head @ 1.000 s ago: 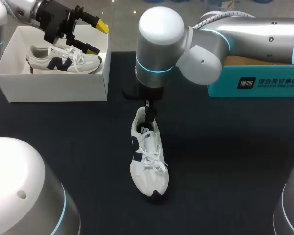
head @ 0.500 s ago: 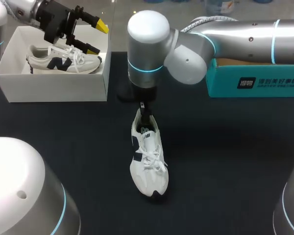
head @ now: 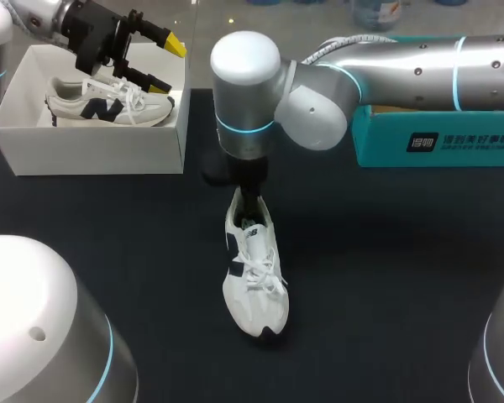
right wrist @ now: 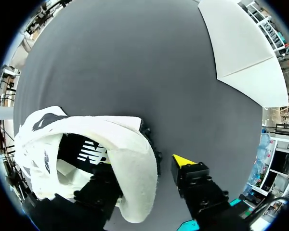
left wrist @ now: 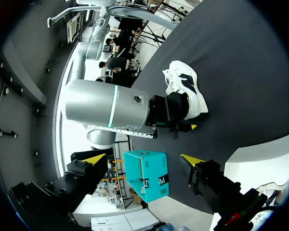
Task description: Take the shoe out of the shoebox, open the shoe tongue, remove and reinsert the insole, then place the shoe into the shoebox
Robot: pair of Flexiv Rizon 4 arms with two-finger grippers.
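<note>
Bright, even light is pouring down from overhead, glinting off the silver right arm (head: 386, 63) above the white shoe (head: 254, 273), leaving only a soft shadow on the dark table (head: 386, 277) just behind the shoe's heel.

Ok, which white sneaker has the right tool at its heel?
The white sneaker standing on the dark table; the other lies inside the white shoebox.
</note>
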